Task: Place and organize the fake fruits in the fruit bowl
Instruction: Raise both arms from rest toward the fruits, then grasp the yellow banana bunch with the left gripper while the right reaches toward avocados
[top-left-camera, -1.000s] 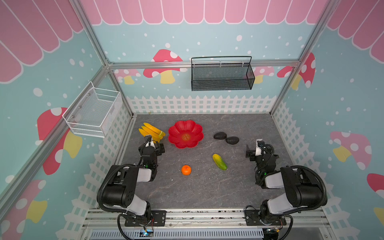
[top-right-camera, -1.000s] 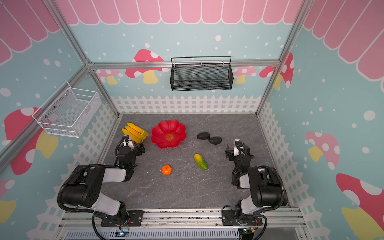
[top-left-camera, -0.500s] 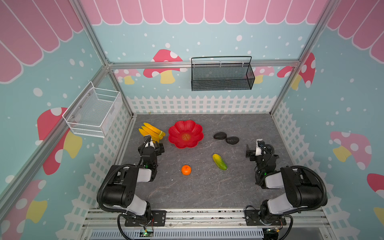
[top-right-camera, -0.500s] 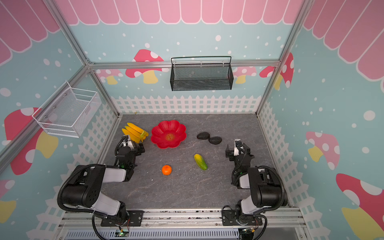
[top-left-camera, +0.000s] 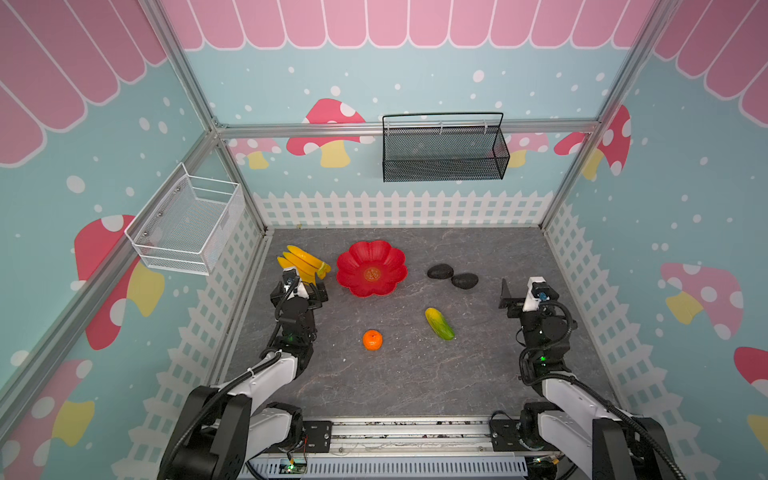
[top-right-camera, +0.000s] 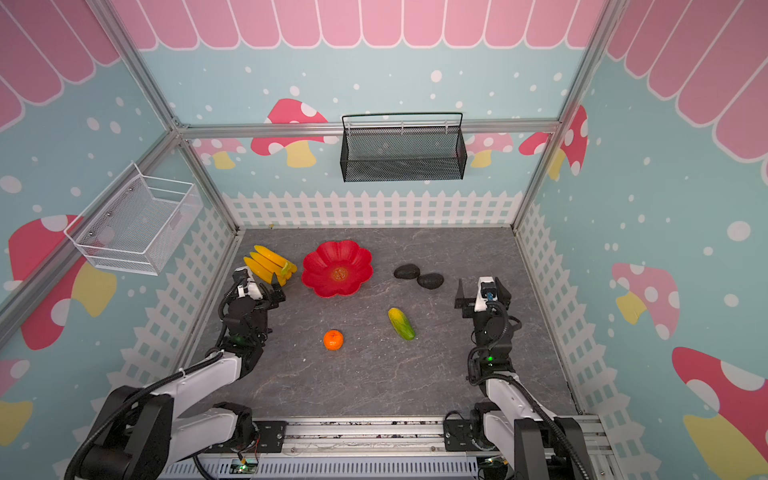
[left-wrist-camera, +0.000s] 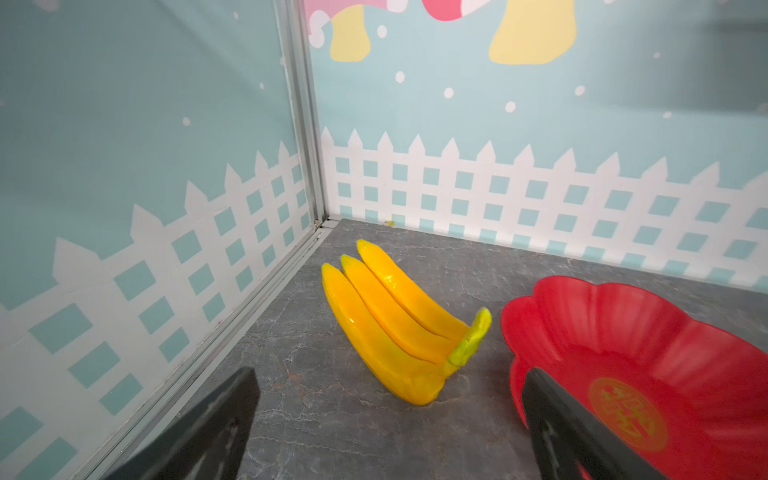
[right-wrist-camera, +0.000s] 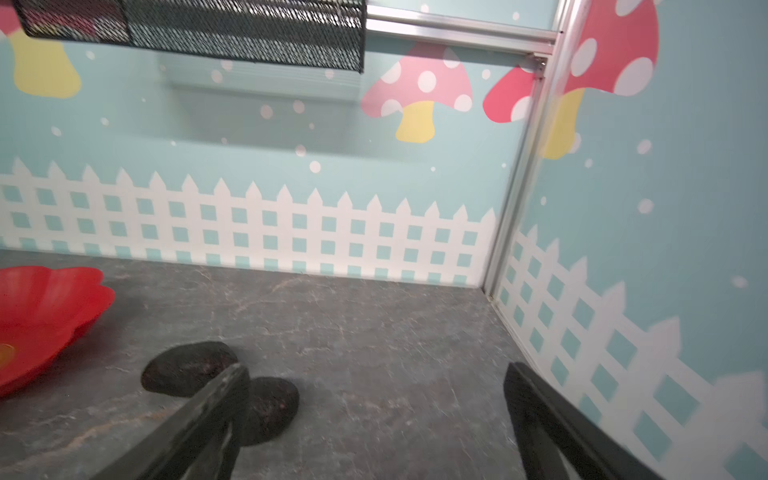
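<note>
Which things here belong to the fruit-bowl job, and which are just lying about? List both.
Job: red flower-shaped fruit bowl, banana bunch, orange, yellow-green fruit, avocado piece nearer the bowl, second avocado piece.
Lying about: white wire basket, black mesh basket.

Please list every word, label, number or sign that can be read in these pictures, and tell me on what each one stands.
Words, brands, numbers: none can be read anywhere.
Gold round mark at the centre of the red fruit bowl: a character-like sign, seen at a slant in the left wrist view; I cannot read it with certainty.
The same mark in both top views: too small to read.
</note>
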